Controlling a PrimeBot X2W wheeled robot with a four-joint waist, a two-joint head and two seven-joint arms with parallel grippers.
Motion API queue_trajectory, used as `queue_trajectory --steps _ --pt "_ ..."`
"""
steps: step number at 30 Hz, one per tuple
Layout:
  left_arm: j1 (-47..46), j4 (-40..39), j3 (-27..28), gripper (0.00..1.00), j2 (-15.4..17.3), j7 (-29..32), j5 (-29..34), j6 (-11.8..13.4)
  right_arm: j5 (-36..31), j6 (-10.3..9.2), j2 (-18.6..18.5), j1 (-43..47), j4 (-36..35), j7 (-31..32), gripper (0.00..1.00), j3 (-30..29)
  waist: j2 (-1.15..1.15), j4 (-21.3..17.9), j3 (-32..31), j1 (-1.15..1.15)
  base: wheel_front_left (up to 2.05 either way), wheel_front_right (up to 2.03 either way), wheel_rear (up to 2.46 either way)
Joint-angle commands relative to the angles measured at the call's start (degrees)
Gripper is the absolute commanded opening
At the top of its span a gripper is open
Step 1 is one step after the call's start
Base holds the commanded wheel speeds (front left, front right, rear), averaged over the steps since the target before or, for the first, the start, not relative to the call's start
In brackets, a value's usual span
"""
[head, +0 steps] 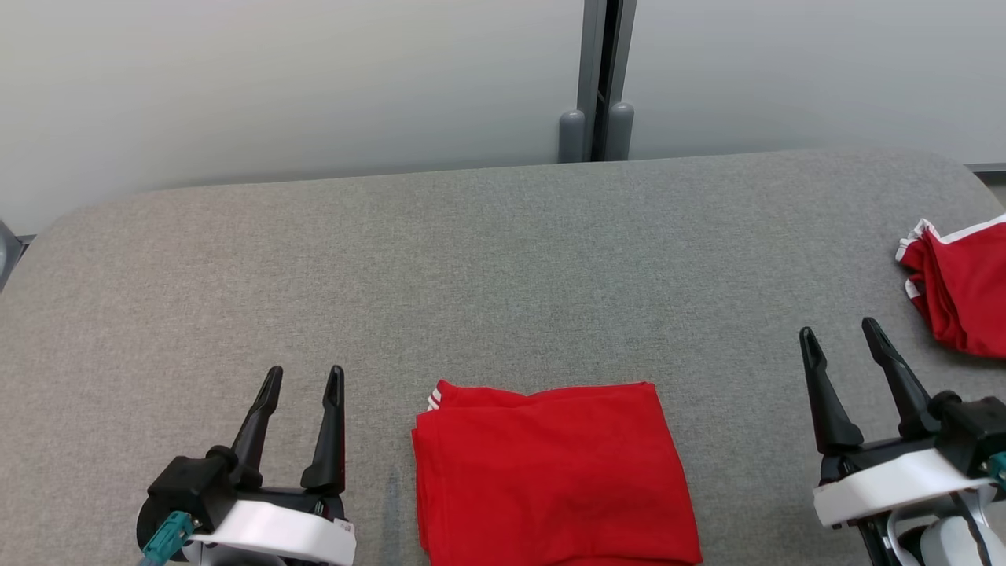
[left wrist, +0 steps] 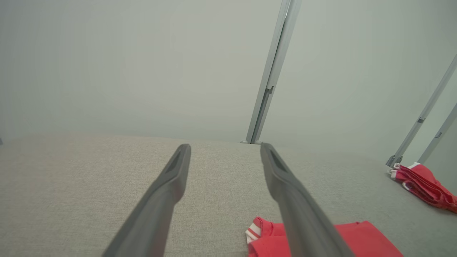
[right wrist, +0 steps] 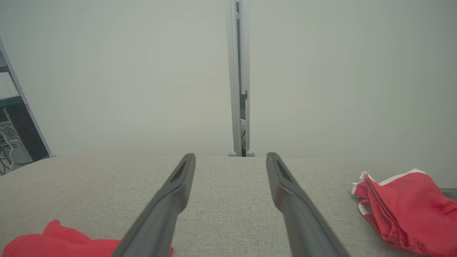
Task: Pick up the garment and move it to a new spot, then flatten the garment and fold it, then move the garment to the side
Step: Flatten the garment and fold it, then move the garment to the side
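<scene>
**Both grippers hanging open, folded jersey lying between them**

On the left, the left gripper (head: 305,371) is hovering above the grey fabric-covered table (head: 503,259), its two long dark fingers standing well apart with nothing between them.

Just to its right, the garment (head: 550,472), a red jersey T-shirt folded into a flat rectangle, is lying at the near edge of the table, between the two grippers and touching neither. Its sides are running roughly square to the table. The head view's bottom edge is cutting off its near end, so I cannot tell which way its long axis is running. The red-and-white striped trim (left wrist: 254,231) is peeking out at its far left corner. The left wrist view is showing those stripes clearly, while in the head view they are coming through small.

Further right, the right gripper (head: 837,327) is likewise hanging spread wide and empty.

At the far right, a second red garment with white trim (head: 963,291) is sitting bunched by the table's edge, well apart from the jersey.

The right wrist view is adding a dark equipment rack with cables (right wrist: 10,132) at its left. The left wrist view is adding two slanted metal posts (left wrist: 421,117) at its right.
</scene>
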Motion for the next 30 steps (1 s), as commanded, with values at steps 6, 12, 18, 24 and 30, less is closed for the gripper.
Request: queue_trajectory --steps 6,12,18,24,30 --pt "0.8 -0.4 0.2 1.0 0.3 -0.2 0.6 0.6 -2.0 0.0 2.4 2.5 -1.2 -0.2 1.0 -2.8 0.0 0.4 -0.3 0.0 0.0 0.0 0.0" --pt "0.8 -0.5 0.2 1.0 0.3 -0.2 0.7 0.9 -2.2 0.0 3.2 2.8 -1.4 -0.2 1.0 -3.2 0.0 0.7 -0.5 0.0 0.0 0.0 0.0" --pt "0.8 -0.3 -0.1 1.0 0.3 -0.2 0.6 0.9 -2.3 0.0 3.1 3.1 -1.3 -0.2 1.0 -3.2 0.0 1.1 -0.8 0.0 0.0 0.0 0.0" --pt "0.9 -0.2 -0.3 1.0 0.3 -0.2 0.5 1.0 -2.2 0.0 3.0 3.0 -1.2 -0.2 1.0 -3.2 0.0 1.3 -0.8 0.0 0.0 0.0 0.0" --pt "0.7 -0.1 -0.3 1.0 0.3 -0.2 0.5 1.1 -2.2 0.0 3.0 2.6 -0.9 -0.2 1.0 -2.9 0.0 1.3 -0.7 0.0 0.0 0.0 0.0"
